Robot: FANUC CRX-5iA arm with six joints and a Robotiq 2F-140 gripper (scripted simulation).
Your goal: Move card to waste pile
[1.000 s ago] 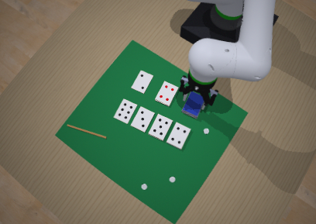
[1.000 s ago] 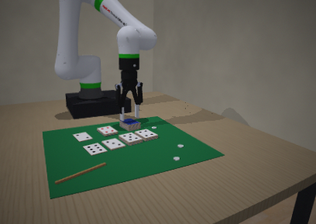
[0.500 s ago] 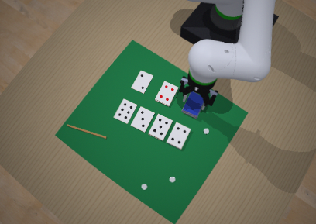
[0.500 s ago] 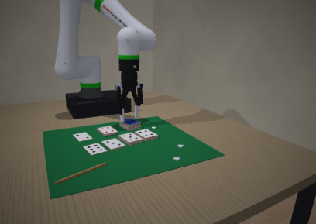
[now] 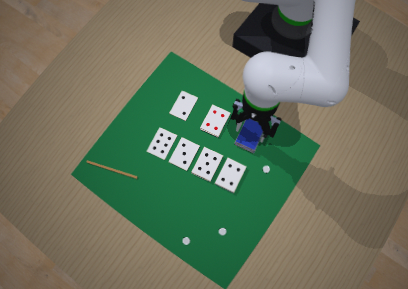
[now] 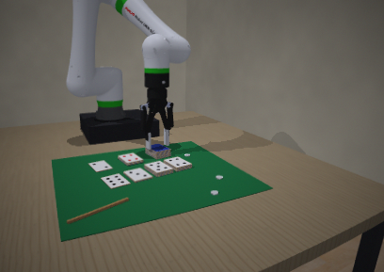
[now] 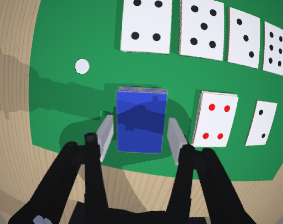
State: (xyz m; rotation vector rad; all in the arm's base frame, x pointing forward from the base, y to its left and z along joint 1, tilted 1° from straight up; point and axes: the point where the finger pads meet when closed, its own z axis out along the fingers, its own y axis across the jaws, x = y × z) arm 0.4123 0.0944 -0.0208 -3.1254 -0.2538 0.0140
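Note:
The face-down stock [image 5: 248, 135] is a small stack of tiles with a blue back on top, lying on the green mat [image 5: 190, 168]; it also shows in the side view [image 6: 158, 149] and the wrist view [image 7: 141, 121]. The waste pile [image 5: 215, 120] [image 7: 214, 117] is the card with four red pips, right beside the stock. My gripper [image 5: 250, 133] is lowered over the stock, with one finger on each long side [image 7: 140, 137]. The fingers stand half open, with a thin gap to the top card's edges. The blue card lies flat on the stack.
A two-pip card [image 5: 183, 105] lies beyond the waste pile. A row of several black-pip cards [image 5: 196, 159] lies alongside. A thin wooden stick [image 5: 111, 169] and three white discs [image 5: 266, 169] [image 5: 222, 231] [image 5: 186, 241] lie on the mat.

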